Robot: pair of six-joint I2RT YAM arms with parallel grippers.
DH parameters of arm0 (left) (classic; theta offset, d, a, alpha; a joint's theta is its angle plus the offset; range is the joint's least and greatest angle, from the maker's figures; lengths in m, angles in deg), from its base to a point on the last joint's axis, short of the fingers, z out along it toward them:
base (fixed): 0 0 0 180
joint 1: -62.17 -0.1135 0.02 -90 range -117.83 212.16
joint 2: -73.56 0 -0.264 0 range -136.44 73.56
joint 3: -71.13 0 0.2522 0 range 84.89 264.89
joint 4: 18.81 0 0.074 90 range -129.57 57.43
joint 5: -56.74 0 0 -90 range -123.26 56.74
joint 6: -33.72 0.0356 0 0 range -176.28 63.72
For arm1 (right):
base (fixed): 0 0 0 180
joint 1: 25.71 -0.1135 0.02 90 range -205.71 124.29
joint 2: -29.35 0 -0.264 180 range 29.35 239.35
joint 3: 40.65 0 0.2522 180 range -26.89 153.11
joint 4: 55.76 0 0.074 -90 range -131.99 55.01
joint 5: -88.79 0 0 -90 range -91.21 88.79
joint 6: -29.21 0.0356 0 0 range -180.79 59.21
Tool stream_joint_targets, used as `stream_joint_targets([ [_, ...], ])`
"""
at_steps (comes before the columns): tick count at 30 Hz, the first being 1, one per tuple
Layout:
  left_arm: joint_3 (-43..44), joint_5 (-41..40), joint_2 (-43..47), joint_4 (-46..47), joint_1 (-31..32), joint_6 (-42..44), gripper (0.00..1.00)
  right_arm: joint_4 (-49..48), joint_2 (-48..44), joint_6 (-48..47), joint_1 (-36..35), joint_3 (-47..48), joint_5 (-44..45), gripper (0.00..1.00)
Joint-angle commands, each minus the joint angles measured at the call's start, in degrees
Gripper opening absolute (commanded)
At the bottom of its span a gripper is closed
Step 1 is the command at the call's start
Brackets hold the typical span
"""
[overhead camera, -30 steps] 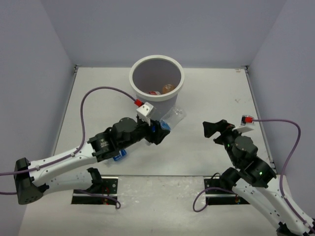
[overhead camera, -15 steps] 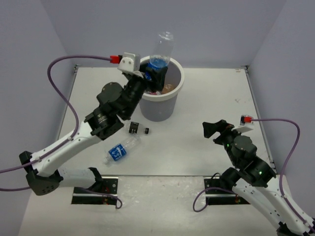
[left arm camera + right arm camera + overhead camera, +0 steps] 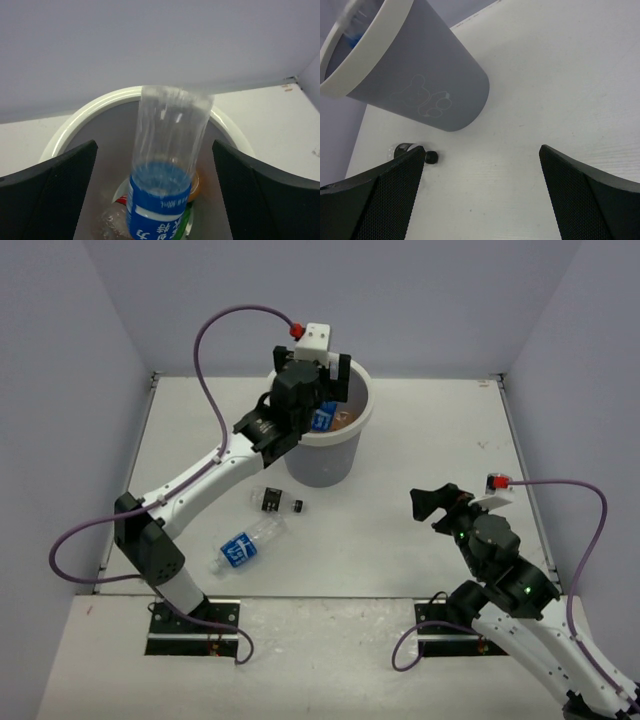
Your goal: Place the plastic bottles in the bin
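Left wrist: left hand [image 3: 155, 145] spread wide, gripping nothing. Blue-label bottle [image 3: 160, 207] loose between fingers, upright in bin [image 3: 75, 120] mouth atop others. Risk: tall bottle catches rim, topples onto surface [image 3: 260, 100].

High rear overview, close wrist views, all share bin [image 3: 322, 462]

Left arm [image 3: 200, 480] reaches far forward, elbow bent near its base, long link slanting up to a raised wrist. Left pincer [image 3: 322, 385] points forward, nearly level, fingers spread wide, gripping nothing. Right arm [image 3: 520, 610] sits folded close to its base, wrist low. Right pincer [image 3: 436, 508] aims forward-left, fingers also wide apart, empty.
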Motion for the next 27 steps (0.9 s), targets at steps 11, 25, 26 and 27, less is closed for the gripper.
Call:
stream_joint_targets([
  [11, 5.4, 4.7, 8.2, -14.7, -0.3, -6.8, 1.00, -0.1, 2.1, 0.0, 0.1, 0.4, 0.2, 0.99],
  [25, -33.8, 0.4, 36.6, -26.4, -0.3, -35.1, 1.00, -0.2, 2.7, 0.6, 0.1, 0.3, 0.8, 0.99],
  [26, -35.5, 0.7, 37.3, -27.4, -0.3, -36.7, 1.00, -0.1, 2.7, 0.8, 0.1, 0.3, 0.8, 0.99],
  [27, -38.0, 1.3, 37.9, -28.1, -0.3, -39.0, 1.00, -0.1, 2.6, 0.7, 0.1, 0.3, 0.9, 0.99],
])
